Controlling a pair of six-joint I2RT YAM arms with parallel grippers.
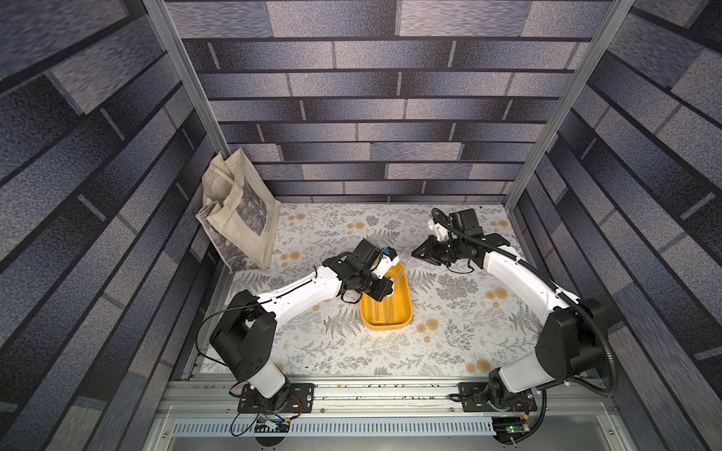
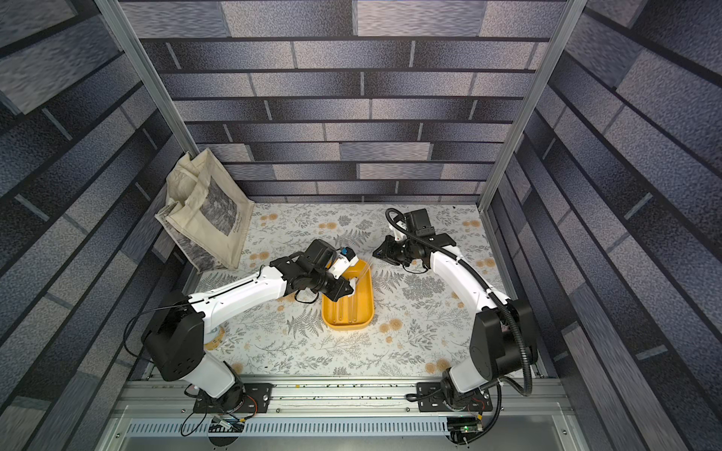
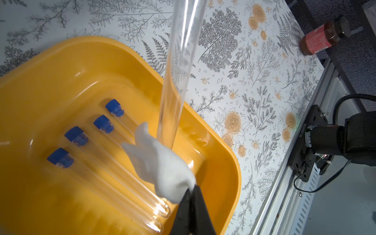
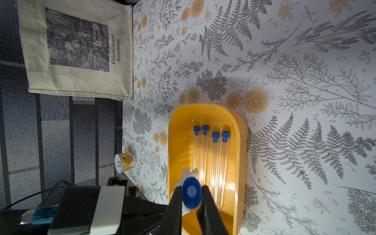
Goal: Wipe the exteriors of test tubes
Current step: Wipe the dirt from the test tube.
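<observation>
Top views first: my left gripper (image 1: pixel 385 289) (image 2: pixel 347 289) hangs over the far half of the rounded oblong tray of yellow plastic (image 1: pixel 386 327) (image 2: pixel 347 327). The right gripper (image 1: pixel 415 254) (image 2: pixel 376 253) sits just off the tray's far right corner. Between them slants one slender clear test tube (image 1: pixel 404 267) (image 2: pixel 366 271), raised above the tray. From up here I cannot judge either set of fingers. A beige cloth tote bag with a grey print (image 1: pixel 238 218) (image 2: pixel 207 218) leans in the far left corner of the floral-patterned table cover (image 1: pixel 449 332).

Left wrist view: the left gripper's black fingers (image 3: pixel 200 211) are pinched tight on a wad of white wiping cloth (image 3: pixel 162 168). The wad touches the lower end of the raised tube (image 3: pixel 179 81). Four more clear test tubes with blue caps (image 3: pixel 101 157) lie side by side on the tray floor, caps all at one end. A brown bottle with a red label (image 3: pixel 323 36) shows beyond the table's edge.

Right wrist view: the right gripper's two fingers (image 4: pixel 174 209) clamp the blue-capped end of the raised tube (image 4: pixel 191 192) from either side. The cloth (image 4: pixel 190 173) shows just behind it. The four tubes (image 4: pixel 211 158) rest in the tray (image 4: pixel 242 142) beyond. A small yellow-printed can (image 4: pixel 124 160) sits near the table's edge.
</observation>
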